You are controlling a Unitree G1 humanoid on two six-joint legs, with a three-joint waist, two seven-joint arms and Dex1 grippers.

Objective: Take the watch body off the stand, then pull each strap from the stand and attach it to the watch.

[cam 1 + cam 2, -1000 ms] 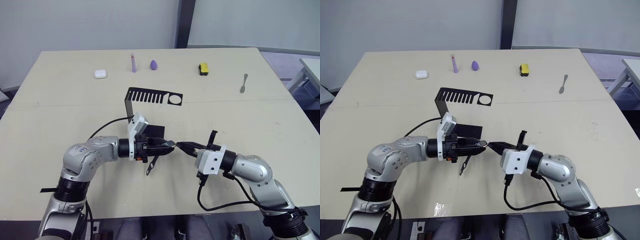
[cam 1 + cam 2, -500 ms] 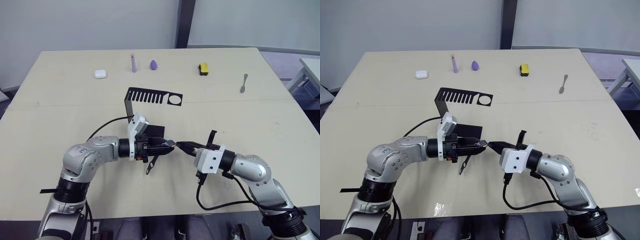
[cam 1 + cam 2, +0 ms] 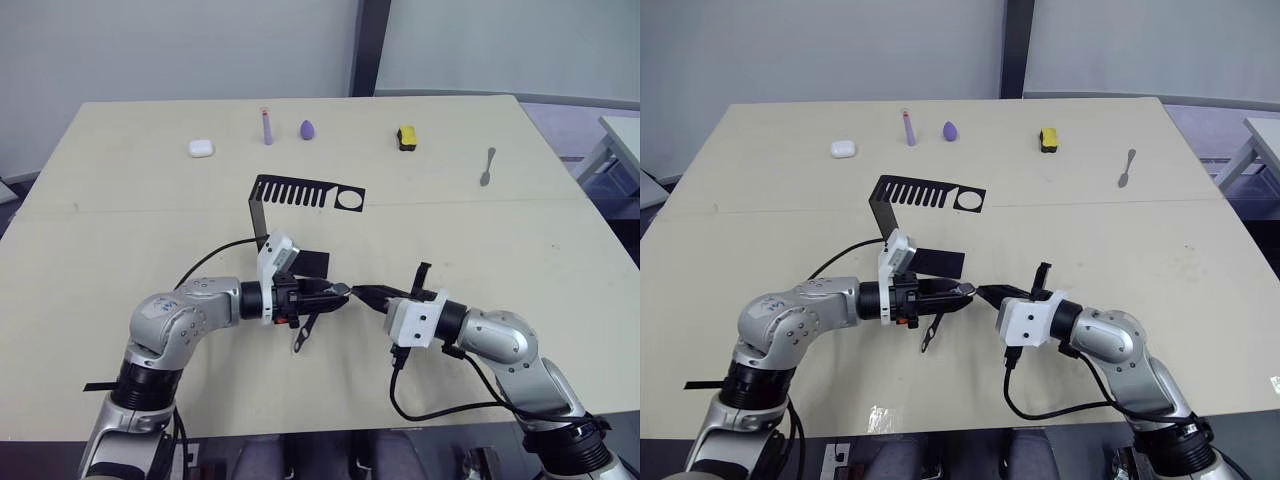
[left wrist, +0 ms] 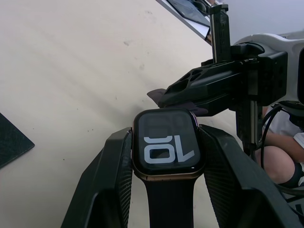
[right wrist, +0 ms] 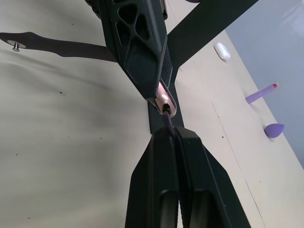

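The watch body [image 4: 166, 149], black screen with white digits, sits between my left gripper's [image 3: 336, 292] fingers, which are shut on its sides. One dark strap [image 3: 303, 335] hangs from it toward the table. My right gripper [image 3: 366, 294] is shut on the other strap [image 5: 167, 118], whose tip meets the watch body's metallic edge [image 5: 164, 102]. A black part of the right gripper sticks up behind its fingers. The two grippers meet tip to tip above the table's front middle. The black stand [image 3: 300, 192] stands behind them, its comb slots bare.
Along the far edge lie a white case [image 3: 202, 148], a lilac stick [image 3: 267, 127], a purple egg-shaped thing [image 3: 307, 129], a yellow-black block [image 3: 406, 137] and a spoon [image 3: 487, 166]. A thin black strip [image 3: 100, 383] sticks out from the left arm.
Both grippers have come down a little. Both grips hold and the tips stay together.
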